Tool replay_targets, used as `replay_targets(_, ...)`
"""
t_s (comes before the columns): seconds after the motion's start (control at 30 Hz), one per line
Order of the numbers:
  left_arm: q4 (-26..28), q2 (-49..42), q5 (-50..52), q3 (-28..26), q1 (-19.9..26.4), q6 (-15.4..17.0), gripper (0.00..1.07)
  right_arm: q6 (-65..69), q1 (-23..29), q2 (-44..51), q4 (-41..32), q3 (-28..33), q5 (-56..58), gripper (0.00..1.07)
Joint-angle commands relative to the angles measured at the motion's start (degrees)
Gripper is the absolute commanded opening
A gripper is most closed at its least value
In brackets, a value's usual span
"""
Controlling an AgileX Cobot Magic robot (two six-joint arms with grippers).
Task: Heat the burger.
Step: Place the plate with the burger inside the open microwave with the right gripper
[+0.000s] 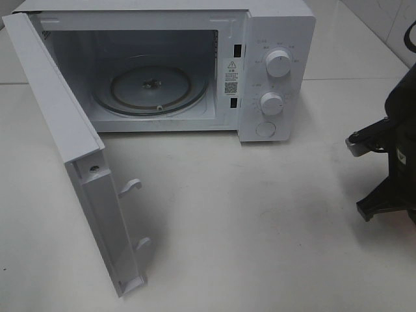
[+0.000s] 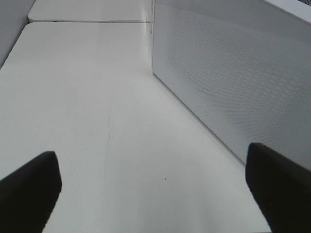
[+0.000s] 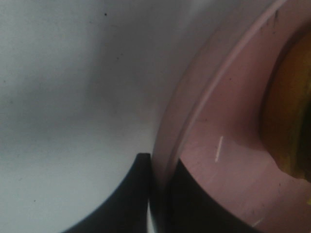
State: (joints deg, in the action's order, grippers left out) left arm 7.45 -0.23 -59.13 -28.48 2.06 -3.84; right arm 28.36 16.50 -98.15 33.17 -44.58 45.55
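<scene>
Pinching pink plate (image 3: 228, 160) rim, right end effector (image 3: 158, 165) clenched, blurry burger (image 3: 291, 107) seemingly just beyond, left end effector (image 2: 153, 182) released.

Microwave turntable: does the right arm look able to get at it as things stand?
Probably yes. The door stands swung wide to the left, the table between the right arm and the opening is bare, and nothing sits on the turntable. The right gripper is shut on the rim of the pink plate.

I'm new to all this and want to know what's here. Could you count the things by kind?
Microwave: 1
Dials: 2
Pink plate: 1
Burger: 1
Pincers: 2, left pincer and right pincer
Total: 7
</scene>
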Motion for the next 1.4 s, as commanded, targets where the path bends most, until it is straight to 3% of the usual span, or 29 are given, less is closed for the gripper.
replay_targets(0.03,0.3,-1.4,0.3,0.1,-0.1,0.2,0.98,1.1,2.2,1.8,4.0,0.0,4.5,0.00)
replay_targets(0.5,0.3,-1.4,0.3,0.1,-0.1,0.2,0.98,2.5,9.7,8.0,5.3,3.7,7.7,0.00)
replay_targets(0.57,0.3,-1.4,0.3,0.1,-0.1,0.2,0.98,2.3,13.3,10.5,5.6,4.4,8.8,0.00)
replay_targets(0.67,0.3,-1.4,0.3,0.1,-0.1,0.2,0.98,2.4,14.1,10.9,5.6,4.5,8.9,0.00)
replay_targets(0.73,0.3,-1.4,0.3,0.1,-0.1,0.2,0.98,2.3,18.1,12.5,5.7,4.5,11.0,0.00)
replay_targets(1.4,0.3,-1.4,0.3,0.1,-0.1,0.2,0.98,2.0,37.9,13.1,5.7,4.5,16.1,0.00)
